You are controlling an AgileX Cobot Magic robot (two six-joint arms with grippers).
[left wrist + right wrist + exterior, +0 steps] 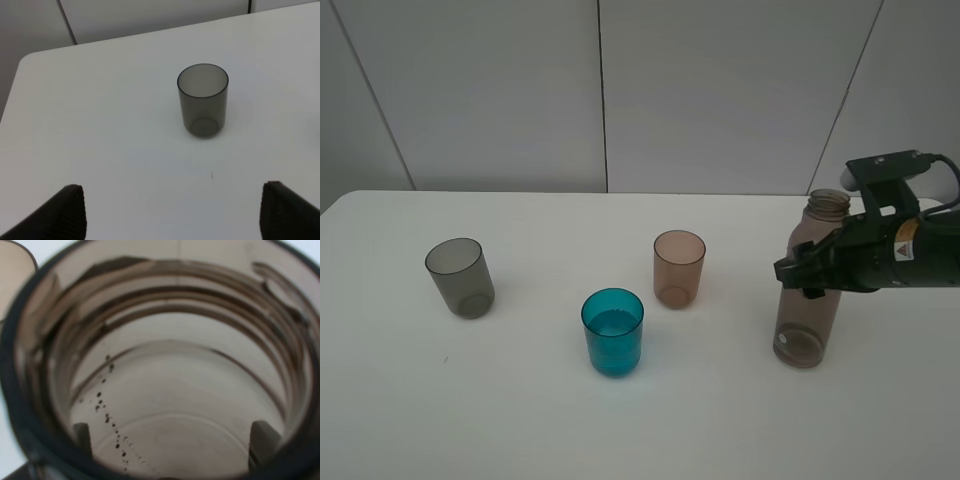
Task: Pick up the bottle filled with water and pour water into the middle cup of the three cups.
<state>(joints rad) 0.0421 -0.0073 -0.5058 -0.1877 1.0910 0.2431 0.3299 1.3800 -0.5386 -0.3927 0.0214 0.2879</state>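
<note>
The right gripper [807, 272] is clamped round the tall smoky brown plastic bottle [810, 290], upright on the table's right, probably for a steady lift. The translucent teal tumbler [613, 332] sits left of it, nearest the front. The left gripper [170, 212] hangs open.

A smoky grey cup [203, 100] stands upright on the white table [110, 125], well beyond the open left gripper [172, 212].

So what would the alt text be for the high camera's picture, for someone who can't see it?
The right tool grips an upright uncapped bottle at the right of a white table. Three cups stand to its left: grey, teal nearest the camera, brownish-pink.
</note>
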